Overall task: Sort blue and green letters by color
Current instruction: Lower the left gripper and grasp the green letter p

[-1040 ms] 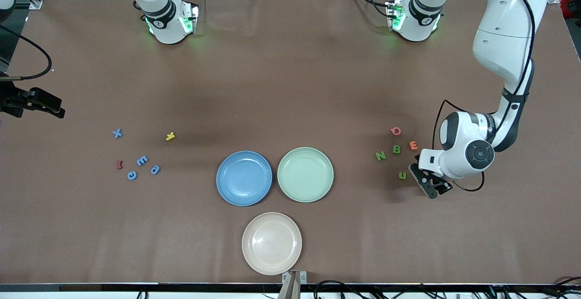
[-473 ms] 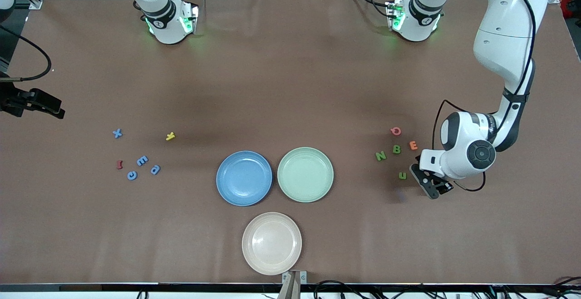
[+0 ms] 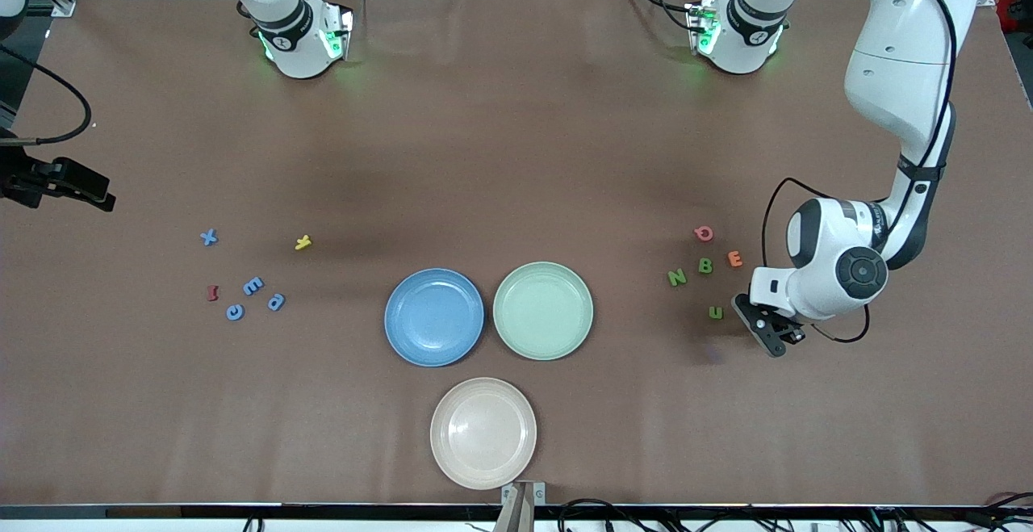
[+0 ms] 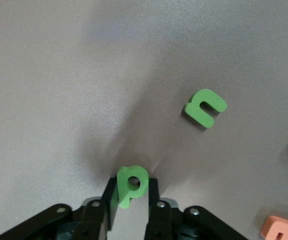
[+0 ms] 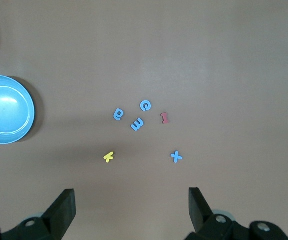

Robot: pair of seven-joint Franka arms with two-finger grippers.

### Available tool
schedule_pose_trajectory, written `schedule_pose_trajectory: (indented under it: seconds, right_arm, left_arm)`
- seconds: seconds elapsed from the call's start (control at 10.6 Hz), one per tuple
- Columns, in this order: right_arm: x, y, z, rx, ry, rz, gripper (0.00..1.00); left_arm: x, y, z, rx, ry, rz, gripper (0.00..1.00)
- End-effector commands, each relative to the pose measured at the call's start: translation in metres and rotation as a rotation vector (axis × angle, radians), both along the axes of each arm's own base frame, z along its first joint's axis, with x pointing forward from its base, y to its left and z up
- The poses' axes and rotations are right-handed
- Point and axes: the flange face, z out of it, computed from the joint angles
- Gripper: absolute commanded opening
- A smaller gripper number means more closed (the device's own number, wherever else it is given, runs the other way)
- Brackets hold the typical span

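The green p point(image 4: 131, 185) lies flat between the two fingers point(image 4: 154, 202) of the left hand point(image 3: 773, 337), which has closed narrowly on it; its bowl points away from the wrist and its stem runs back between the fingers, so its long axis lies along them. Only the left wrist view shows this; in the front view the hand hides the letter. The hand sits low at the left arm's end of the table point(image 3: 516, 152). Just beside it lies the green u point(image 3: 716, 312), flat, and a little farther from it the green N point(image 3: 676, 277) and green B point(image 3: 705, 266) in a row with the orange E point(image 3: 734, 258), the pink Q point(image 3: 704, 232) past them.

The right hand point(image 5: 131, 210) waits with its fingers spread wide and empty, high over the right arm's end of the table; the front view shows its fingers too. Under it the right wrist view shows the light blue X point(image 5: 176, 157), E point(image 5: 137, 123), C point(image 5: 145, 105) and a point(image 5: 117, 114), flat and close together, with a dark red letter point(image 5: 165, 118) and a yellow letter point(image 5: 108, 157) among them.

Well apart from both hands, mid-table, sit the blue plate point(image 3: 434, 316) and green plate point(image 3: 543, 310) side by side, and a beige plate point(image 3: 483, 433) nearer the front camera.
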Motion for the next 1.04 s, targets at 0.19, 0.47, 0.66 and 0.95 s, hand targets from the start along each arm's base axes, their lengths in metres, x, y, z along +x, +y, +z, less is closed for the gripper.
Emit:
schedule_pose_trajectory:
  seconds: [0.19,0.47,0.66,0.95]
  right_arm:
    - [0.0,0.0,-0.001,-0.005,0.001,-0.009,1.0]
    - [0.0,0.0,0.0,-0.006,-0.002,-0.009,1.0]
    - [0.0,-0.001,-0.001,-0.005,0.001,-0.009,1.0]
    - [0.0,-0.001,-0.001,-0.005,0.001,-0.009,1.0]
  left_arm:
    - [0.0,0.005,0.005,-0.015,-0.009,0.047,0.0]
    - [0.013,0.002,0.026,-0.022,-0.048,0.091,0.0]
    - [0.022,-0.012,0.051,-0.033,-0.092,0.182,0.0]
    - [0.024,-0.052,0.058,-0.054,-0.108,0.304,0.0]
